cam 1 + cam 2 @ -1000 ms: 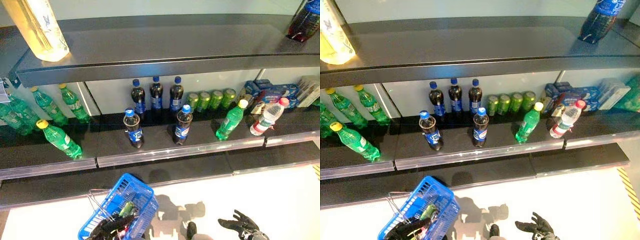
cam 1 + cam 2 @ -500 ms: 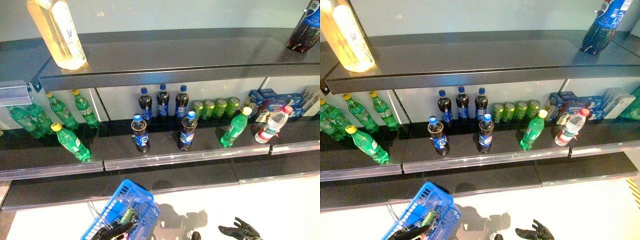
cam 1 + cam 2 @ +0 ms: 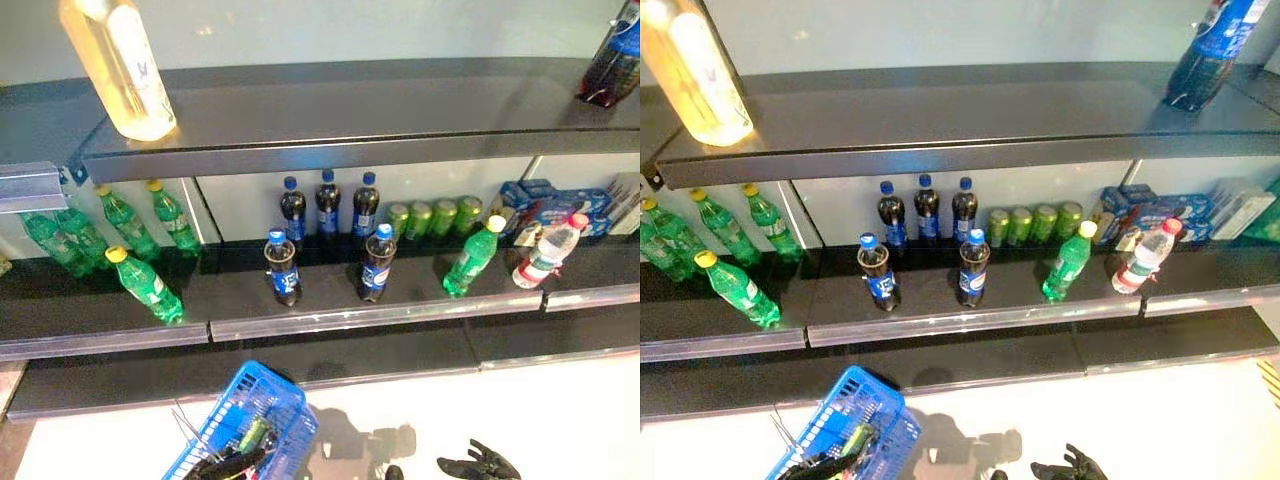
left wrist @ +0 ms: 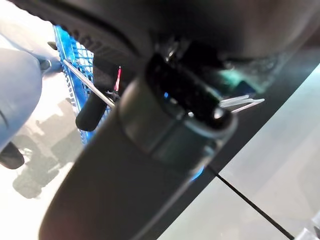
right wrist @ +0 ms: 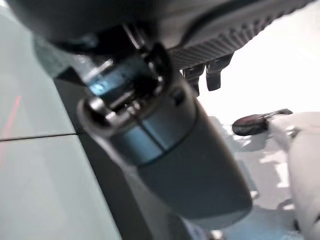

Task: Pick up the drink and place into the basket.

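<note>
Dark shelves (image 3: 330,110) of bottles (image 3: 375,262) run above a pale floor (image 3: 560,410). The left hand (image 3: 232,467) grips the basket (image 3: 262,400), which holds a green drink (image 3: 252,435); the right hand (image 3: 480,465) hangs relaxed. Both hands sit lower in view than before; the bottles are unmoved.

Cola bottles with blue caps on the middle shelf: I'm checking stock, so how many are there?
5. Three stand in a back row; two stand nearer the front edge. More may be hidden under the top shelf.
</note>
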Robot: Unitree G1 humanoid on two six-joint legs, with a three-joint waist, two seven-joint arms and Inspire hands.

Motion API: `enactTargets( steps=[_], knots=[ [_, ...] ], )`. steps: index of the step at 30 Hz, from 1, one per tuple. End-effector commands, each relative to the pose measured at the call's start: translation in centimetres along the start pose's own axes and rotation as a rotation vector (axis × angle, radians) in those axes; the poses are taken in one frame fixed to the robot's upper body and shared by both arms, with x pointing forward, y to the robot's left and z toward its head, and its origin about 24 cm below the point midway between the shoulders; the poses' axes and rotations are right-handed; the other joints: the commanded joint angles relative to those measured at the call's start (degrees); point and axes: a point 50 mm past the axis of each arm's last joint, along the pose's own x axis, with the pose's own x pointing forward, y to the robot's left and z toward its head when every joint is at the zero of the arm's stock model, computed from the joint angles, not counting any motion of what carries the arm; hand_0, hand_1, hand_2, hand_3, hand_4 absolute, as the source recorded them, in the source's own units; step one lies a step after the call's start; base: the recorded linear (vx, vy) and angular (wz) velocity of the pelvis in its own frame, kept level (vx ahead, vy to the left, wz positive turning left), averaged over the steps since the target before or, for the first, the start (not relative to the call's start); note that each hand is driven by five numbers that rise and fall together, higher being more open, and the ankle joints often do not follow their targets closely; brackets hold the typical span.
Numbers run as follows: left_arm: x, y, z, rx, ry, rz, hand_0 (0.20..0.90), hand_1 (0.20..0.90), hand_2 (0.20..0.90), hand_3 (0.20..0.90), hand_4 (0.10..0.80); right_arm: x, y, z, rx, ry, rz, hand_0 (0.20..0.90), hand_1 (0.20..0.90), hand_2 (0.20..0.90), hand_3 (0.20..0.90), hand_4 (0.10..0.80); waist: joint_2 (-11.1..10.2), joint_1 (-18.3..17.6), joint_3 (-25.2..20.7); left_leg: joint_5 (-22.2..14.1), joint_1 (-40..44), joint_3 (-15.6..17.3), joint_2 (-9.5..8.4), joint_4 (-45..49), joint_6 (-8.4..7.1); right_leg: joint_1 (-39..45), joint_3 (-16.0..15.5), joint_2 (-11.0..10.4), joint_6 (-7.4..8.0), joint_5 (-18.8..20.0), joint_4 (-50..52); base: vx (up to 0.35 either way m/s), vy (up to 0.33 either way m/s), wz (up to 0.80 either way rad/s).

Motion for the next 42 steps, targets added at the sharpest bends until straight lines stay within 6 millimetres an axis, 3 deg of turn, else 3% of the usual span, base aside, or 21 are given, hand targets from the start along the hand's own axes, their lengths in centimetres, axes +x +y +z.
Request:
enactTargets(
  steps=[1, 2, 8, 12, 14, 19, 20, 22, 25, 28, 29, 31, 33, 34, 35, 42],
  knots=[
    [0.9, -2.5, 8.0, -0.015, -0.313, -0.099, 0.300, 0.300, 0.300, 0.200, 0.100, 0.9, -0.5, 5.1, -0.027, -0.126, -0.028, 0.900, 0.900, 0.900, 0.900, 0.800, -0.7, 0.8, 8.1, -0.1, -3.4, 4.6, 2.79, 0.6, -1.35, -2.2, -0.1, -3.3, 3.00, -0.5, 1.8, -0.295, 0.036, 0.00],
    [1.2, -4.2, 9.5, -0.041, -0.360, -0.137, 0.300, 0.300, 0.300, 0.200, 0.100, 1.1, -0.5, 7.5, -0.048, -0.184, -0.033, 0.900, 0.900, 0.900, 0.900, 0.800, -0.6, 1.0, 11.2, 0.8, -7.5, 3.7, 2.55, 2.0, -1.28, -6.3, 0.1, -3.3, 2.39, 0.0, 3.2, -0.274, 0.039, 0.00],
    [1.1, -5.7, 11.7, -0.043, -0.418, -0.194, 0.300, 0.300, 0.300, 0.200, 0.100, 0.9, -0.8, 10.8, 0.006, -0.328, -0.034, 0.900, 0.900, 0.900, 0.900, 0.800, -0.8, 0.7, 16.9, -1.2, -18.2, -0.9, 3.04, 16.1, -1.51, -15.6, 0.9, -4.0, 0.79, -3.5, 16.2, -0.191, -0.019, 0.01],
    [1.0, -5.8, 12.8, -0.038, -0.442, -0.201, 0.300, 0.300, 0.300, 0.200, 0.100, 0.6, -0.2, 13.2, 0.034, -0.441, 0.001, 0.900, 0.900, 0.900, 0.900, 0.800, -1.4, 1.1, 18.4, -3.8, -23.3, -2.6, 2.76, 23.3, -0.95, -21.0, 0.6, -4.8, 0.37, -5.9, 23.5, -0.109, -0.056, 0.10],
    [0.9, -6.1, 13.1, -0.018, -0.450, -0.216, 0.300, 0.300, 0.300, 0.200, 0.100, -0.1, 0.9, 15.5, 0.068, -0.573, 0.048, 0.900, 0.900, 0.900, 0.900, 0.800, -1.8, 1.7, 18.9, -6.4, -27.6, -3.8, 2.09, 29.1, 0.03, -25.5, 1.9, -5.0, 0.09, -7.9, 29.6, -0.059, -0.064, 0.04],
    [0.8, -6.7, 13.2, -0.004, -0.455, -0.236, 0.300, 0.300, 0.300, 0.200, 0.100, -1.5, 2.1, 19.2, 0.070, -0.752, 0.099, 0.900, 0.900, 0.900, 0.900, 0.800, -1.5, 1.9, 19.1, -7.5, -30.0, -4.1, 1.57, 31.6, 0.66, -28.5, 2.5, -5.1, -0.02, -9.1, 33.3, -0.027, -0.013, -0.01],
    [0.7, -6.8, 13.1, -0.001, -0.455, -0.241, 0.300, 0.300, 0.300, 0.200, 0.100, -2.3, 2.8, 20.5, 0.059, -0.820, 0.120, 0.900, 0.900, 0.900, 0.900, 0.800, -1.4, 1.8, 19.0, -7.6, -30.1, -4.2, 1.43, 31.9, 0.78, -28.9, 2.7, -5.1, -0.06, -9.2, 33.9, 0.014, 0.007, 0.05],
    [0.5, -6.6, 12.7, -0.009, -0.456, -0.235, 0.300, 0.300, 0.300, 0.200, 0.100, -5.7, 4.7, 24.3, 0.020, -1.041, 0.205, 0.900, 0.900, 0.900, 0.900, 0.800, -1.4, 1.2, 19.0, -7.5, -29.8, -4.3, 1.20, 31.8, 0.88, -29.0, 3.3, -5.0, 0.17, -9.1, 34.1, 0.015, 0.013, 0.05],
    [0.4, -6.4, 12.7, -0.012, -0.461, -0.232, 0.300, 0.300, 0.300, 0.200, 0.100, -7.2, 5.1, 25.5, -0.009, -1.131, 0.229, 0.900, 0.900, 0.900, 0.900, 0.800, -1.4, 1.0, 19.0, -7.3, -29.7, -4.1, 1.07, 31.5, 0.97, -29.0, 3.3, -5.1, 0.24, -9.1, 34.1, 0.000, 0.000, 0.00],
    [0.3, -6.1, 12.6, -0.020, -0.467, -0.228, 0.300, 0.300, 0.300, 0.200, 0.100, -10.4, 5.6, 27.4, -0.068, -1.318, 0.258, 0.900, 0.900, 0.900, 0.900, 0.800, -1.3, 0.7, 18.9, -7.0, -29.6, -4.2, 0.74, 31.2, 1.30, -29.1, 3.2, -5.1, 0.31, -9.1, 34.3, -0.003, 0.010, 0.06],
    [0.2, -5.9, 12.6, -0.026, -0.470, -0.227, 0.300, 0.300, 0.300, 0.200, 0.100, -12.7, 6.2, 28.3, -0.128, -1.432, 0.273, 0.900, 0.900, 0.900, 0.900, 0.800, -1.4, 0.5, 18.8, -6.8, -29.6, -4.2, 0.64, 31.1, 1.45, -29.1, 3.1, -5.2, 0.34, -9.1, 34.3, -0.020, 0.021, 0.08],
    [0.2, -5.9, 12.7, -0.031, -0.474, -0.230, 0.300, 0.300, 0.300, 0.200, 0.100, -14.6, 6.6, 29.0, -0.182, -1.534, 0.284, 0.900, 0.900, 0.900, 0.900, 0.800, -1.3, 0.3, 18.9, -6.6, -29.8, -4.3, 0.63, 31.1, 1.57, -29.4, 3.0, -5.2, 0.34, -9.2, 34.6, -0.018, 0.015, 0.01],
    [0.2, -5.9, 12.6, -0.034, -0.474, -0.229, 0.300, 0.300, 0.300, 0.200, 0.100, -15.0, 6.7, 29.1, -0.201, -1.561, 0.285, 0.900, 0.900, 0.900, 0.900, 0.800, -1.3, 0.2, 18.9, -6.5, -29.7, -4.3, 0.63, 31.0, 1.60, -29.4, 3.0, -5.2, 0.34, -9.2, 34.6, -0.015, 0.013, 0.02],
    [0.2, -5.8, 12.3, -0.041, -0.474, -0.229, 0.300, 0.300, 0.300, 0.200, 0.100, -17.6, 7.3, 29.8, -0.268, -1.685, 0.299, 0.900, 0.900, 0.900, 0.900, 0.800, -1.1, 0.1, 19.1, -6.0, -29.4, -4.3, 0.61, 30.2, 1.56, -29.1, 2.8, -5.1, 0.36, -9.2, 34.2, -0.051, 0.035, 0.05],
    [0.2, -5.8, 12.3, -0.045, -0.476, -0.231, 0.300, 0.300, 0.300, 0.200, 0.100, -18.8, 7.5, 30.2, -0.288, -1.732, 0.306, 0.900, 0.900, 0.900, 0.900, 0.800, -1.0, 0.1, 19.3, -5.7, -29.4, -4.3, 0.65, 29.9, 1.49, -29.0, 2.7, -5.1, 0.40, -9.2, 34.0, -0.068, 0.038, 0.02],
    [0.5, -6.1, 12.0, -0.064, -0.473, -0.242, 0.300, 0.300, 0.300, 0.200, 0.100, -24.3, 8.4, 31.7, -0.296, -1.972, 0.366, 0.900, 0.900, 0.900, 0.900, 0.800, -0.5, 0.1, 20.1, -4.9, -28.6, -3.6, 1.13, 28.7, 0.68, -27.9, 1.8, -5.3, 0.33, -9.3, 33.0, -0.029, 0.018, 0.00]
  ],
)
